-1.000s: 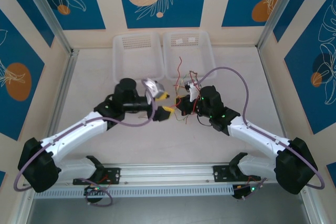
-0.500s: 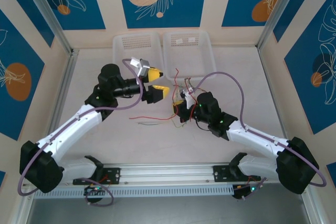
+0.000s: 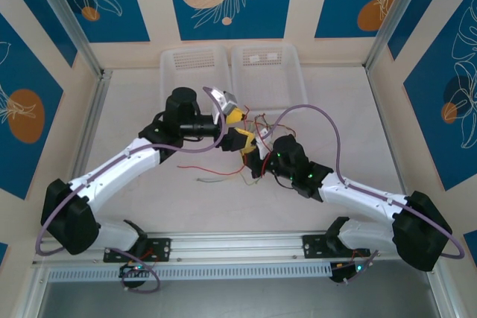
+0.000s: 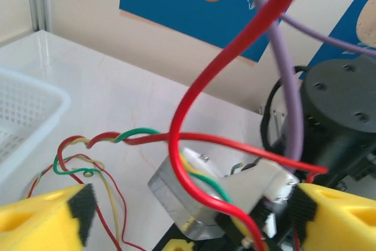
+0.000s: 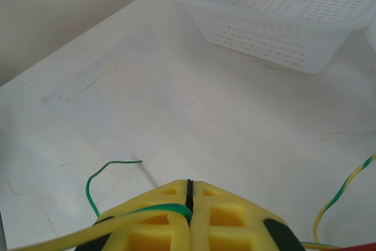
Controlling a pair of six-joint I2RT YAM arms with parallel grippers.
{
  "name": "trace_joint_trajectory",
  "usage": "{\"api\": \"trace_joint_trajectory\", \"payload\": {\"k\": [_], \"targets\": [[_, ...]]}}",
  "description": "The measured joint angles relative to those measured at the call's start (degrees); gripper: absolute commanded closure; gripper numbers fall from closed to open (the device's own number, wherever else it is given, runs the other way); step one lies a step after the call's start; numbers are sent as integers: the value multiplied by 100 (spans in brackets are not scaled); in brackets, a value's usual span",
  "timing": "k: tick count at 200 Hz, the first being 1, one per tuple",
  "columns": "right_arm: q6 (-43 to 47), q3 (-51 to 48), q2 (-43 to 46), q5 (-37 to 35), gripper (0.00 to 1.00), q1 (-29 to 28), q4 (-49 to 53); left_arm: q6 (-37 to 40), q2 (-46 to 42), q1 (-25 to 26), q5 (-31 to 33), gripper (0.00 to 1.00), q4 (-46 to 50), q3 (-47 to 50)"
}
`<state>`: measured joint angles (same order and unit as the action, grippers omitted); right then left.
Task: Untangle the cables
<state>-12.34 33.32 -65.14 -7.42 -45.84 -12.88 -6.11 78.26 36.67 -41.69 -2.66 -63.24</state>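
Cables [image 4: 179,139]: thin, limp, glossy wires, red, yellow and green, twisted into one knot at table centre, with white perforated baskets [image 3: 195,72] at 12 o'clock. Right gripper [image 5: 189,187]: yellow jaws pressed together on green and yellow strands, probably to anchor the knot. Left gripper [image 4: 188,218]: jaws spread wide either side of a red loop, apparently ready to pull it free.

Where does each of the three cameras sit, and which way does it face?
Top external: above and behind the bases, looking down at the table, two baskets and the arms.
Left wrist: on the left arm, facing the cables and the right arm; open left gripper at the bottom.
Right wrist: low over the table, facing a basket; right gripper shut on cables.
Shared: top and left wrist both show the cables and right arm.
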Motion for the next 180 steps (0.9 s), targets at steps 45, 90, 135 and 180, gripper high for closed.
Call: {"api": "trace_joint_trajectory", "payload": {"k": [45,90,135,180], "targets": [[2,-2,-2,-170,100,-17,4,66,-13,2,151,94,11,-17],[0,-4,-28,-247,100,-17,-109,61,-197,13,304,53,-7,-13],[2,-15,-68,-249,100,-17,-127,52,-210,13,365,80,-98,-11],[0,-98,-68,-286,100,-15,-210,28,-210,17,391,100,-111,-9]]}}
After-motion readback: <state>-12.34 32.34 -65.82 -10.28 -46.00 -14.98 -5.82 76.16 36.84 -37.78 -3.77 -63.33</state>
